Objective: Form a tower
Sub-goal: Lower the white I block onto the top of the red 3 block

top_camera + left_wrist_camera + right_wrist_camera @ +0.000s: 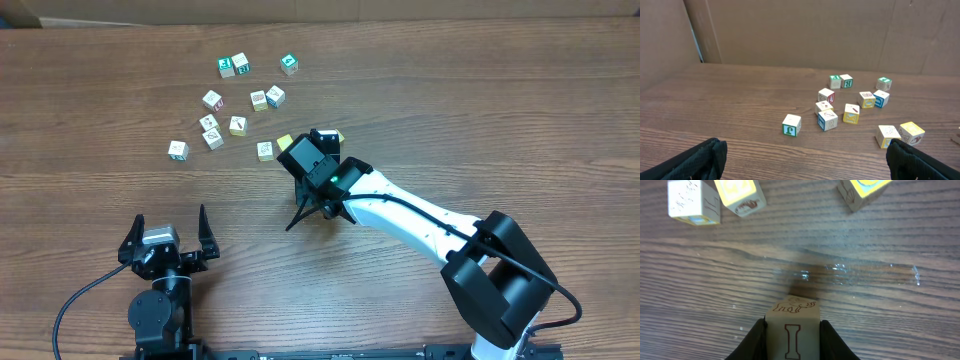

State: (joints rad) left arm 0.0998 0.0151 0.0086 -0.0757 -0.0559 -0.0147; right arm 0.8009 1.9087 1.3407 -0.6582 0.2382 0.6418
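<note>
Pinched by the right gripper [792, 332], an I-marked cube [792, 322] faces three loose cubes [740, 197] across the table [865, 305]; left gripper [170, 216] spread

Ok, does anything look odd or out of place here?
A glossy smear streaks the table ahead of the right end effector, which is shut on a cube; it looks like a scuff or residue. The loose cubes lie scattered and askew, none visibly stacked.
</note>
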